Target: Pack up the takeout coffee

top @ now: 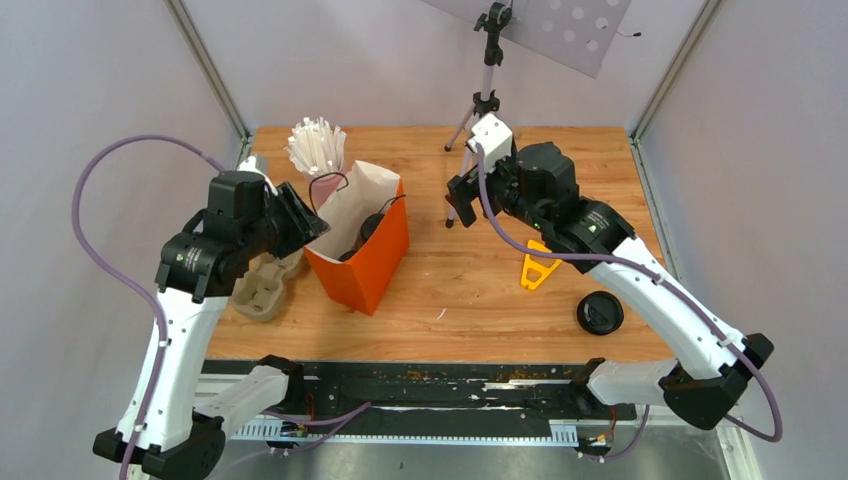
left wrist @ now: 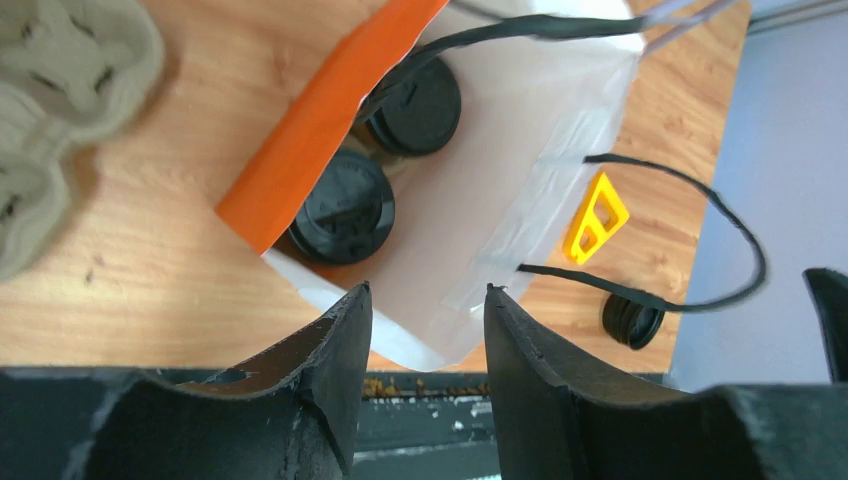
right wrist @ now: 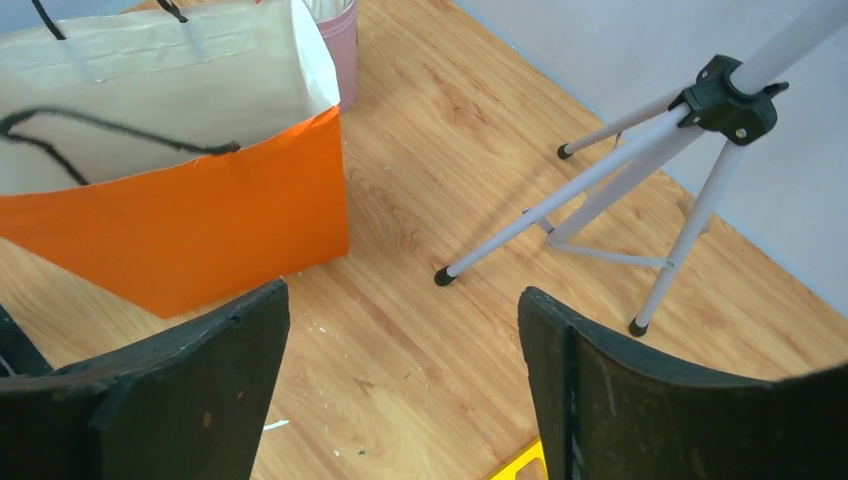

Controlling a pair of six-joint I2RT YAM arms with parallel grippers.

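Observation:
An orange paper bag (top: 365, 255) with a white inside stands left of the table's middle. Looking down into the bag (left wrist: 320, 120), I see two takeout coffee cups by their black lids only, one nearer (left wrist: 345, 208) and one farther (left wrist: 415, 105). From above, two dark lids show inside. My left gripper (left wrist: 428, 290) hangs open over the bag's near white edge, holding nothing; it sits at the bag's left side (top: 300, 215). My right gripper (top: 462, 200) is open and empty to the right of the bag (right wrist: 200, 240), above bare wood (right wrist: 400, 295).
A beige pulp cup tray (top: 262, 292) lies left of the bag. A pink cup of white sticks (top: 318, 150) stands behind it. A loose black lid (top: 600, 313) and a yellow plastic piece (top: 537, 268) lie at the right. A white tripod (top: 485, 90) stands at the back.

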